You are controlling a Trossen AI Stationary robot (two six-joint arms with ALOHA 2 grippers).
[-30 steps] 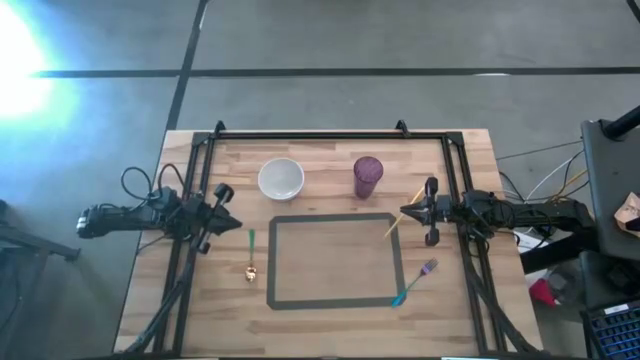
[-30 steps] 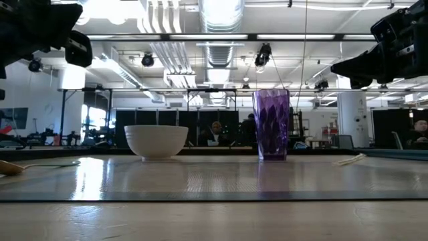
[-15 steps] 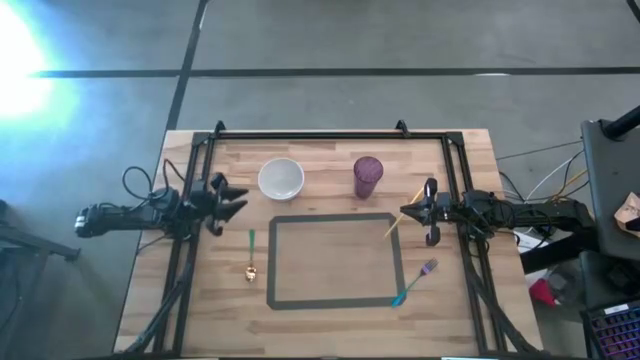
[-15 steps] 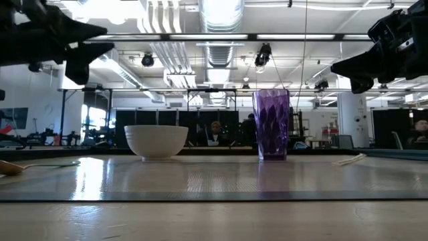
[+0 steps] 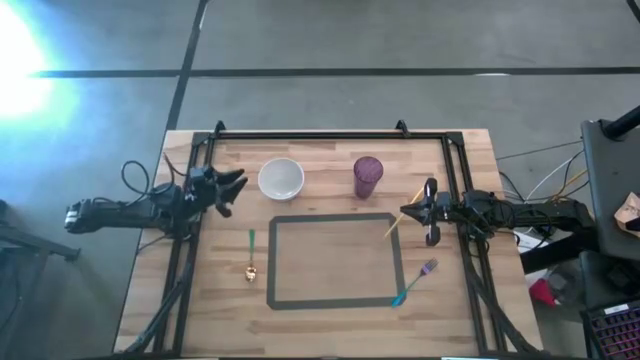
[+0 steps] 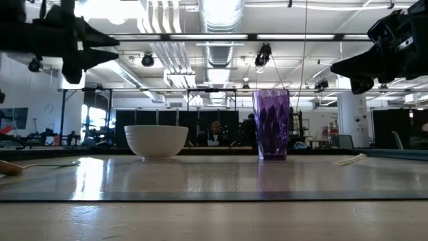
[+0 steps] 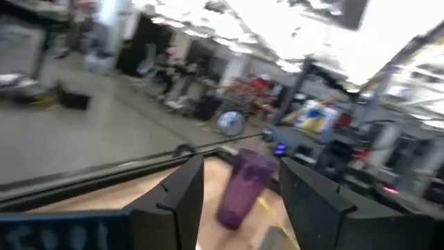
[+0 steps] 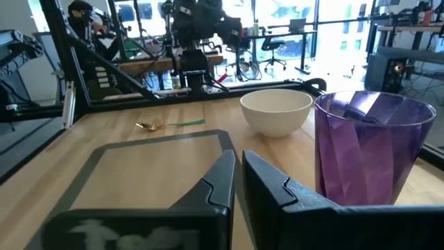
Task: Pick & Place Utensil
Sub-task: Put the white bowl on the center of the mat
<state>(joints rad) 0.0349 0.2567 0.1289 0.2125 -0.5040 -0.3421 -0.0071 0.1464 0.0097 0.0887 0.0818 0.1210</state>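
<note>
From my remote seat: white bowl, purple faceted cup, and a gold spoon with a green handle. I see a purple-headed fork with a teal handle, pale yellow chopsticks, and dark tape outlining a rectangle on the light wood table.

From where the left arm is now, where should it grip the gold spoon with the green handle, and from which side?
Probably the green handle, near its middle. The spoon lies flat on the table, just left of the taped rectangle, handle toward the white bowl. The left tool, open, could descend from above, fingers straddling the thin handle.
</note>
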